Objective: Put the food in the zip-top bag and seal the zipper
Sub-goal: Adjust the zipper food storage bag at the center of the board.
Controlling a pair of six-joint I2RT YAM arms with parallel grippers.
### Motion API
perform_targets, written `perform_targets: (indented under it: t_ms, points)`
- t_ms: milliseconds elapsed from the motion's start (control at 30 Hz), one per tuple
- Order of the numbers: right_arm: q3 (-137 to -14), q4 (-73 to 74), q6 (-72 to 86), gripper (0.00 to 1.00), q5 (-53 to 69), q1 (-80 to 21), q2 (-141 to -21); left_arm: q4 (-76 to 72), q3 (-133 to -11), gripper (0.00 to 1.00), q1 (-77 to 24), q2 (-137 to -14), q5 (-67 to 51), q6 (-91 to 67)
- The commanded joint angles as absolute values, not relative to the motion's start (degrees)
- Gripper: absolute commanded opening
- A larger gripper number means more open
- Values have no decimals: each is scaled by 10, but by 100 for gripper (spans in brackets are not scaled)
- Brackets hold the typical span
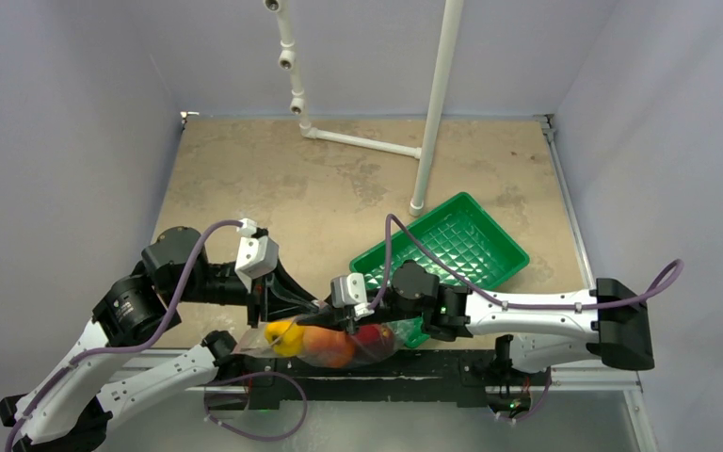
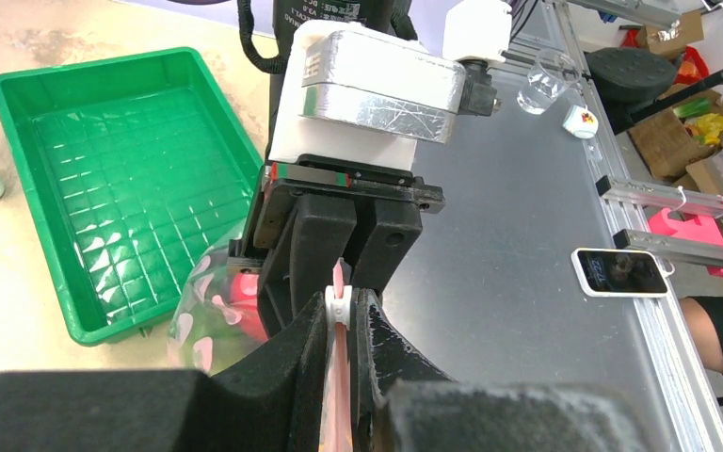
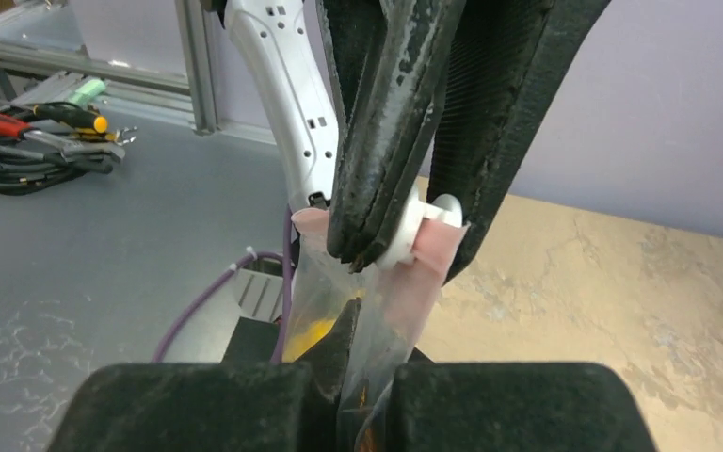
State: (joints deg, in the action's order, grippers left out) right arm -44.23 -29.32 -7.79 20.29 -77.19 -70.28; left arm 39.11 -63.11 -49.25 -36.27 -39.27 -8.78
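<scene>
The clear zip-top bag hangs at the table's near edge between both arms. Inside it shows the food: a yellow piece, an orange one and a red one. My left gripper is shut on the pink zipper at its white slider. My right gripper faces it almost tip to tip, shut on the bag's mouth just below the pink strip. From above, the left gripper and right gripper meet over the bag.
A green ribbed tray lies just behind the right gripper. A white pipe frame stands at the back of the table. Beyond the table's near edge there is a metal bench with a phone and cables.
</scene>
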Motion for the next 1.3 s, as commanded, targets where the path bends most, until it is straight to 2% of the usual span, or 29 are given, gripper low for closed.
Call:
perform_targets:
  t_ms: [0,300,667,967,1267]
  points:
    - [-444,-335,-65,0,192,-771,-700,365,-637,0,-491,-361,-406,-81]
    - [-420,-377,-31,0,57,-771,-631,367,-624,0,-492,-346,-389,-89]
    - [-366,-442,13,0,20,-777,-532,377,-617,0,-491,-340,-350,-89]
    - [-361,-526,22,0,-80,-821,-566,350,-600,0,-492,-350,-362,-97]
    - [-388,-542,16,0,-137,-842,-635,316,-596,0,-492,-366,-382,-108]
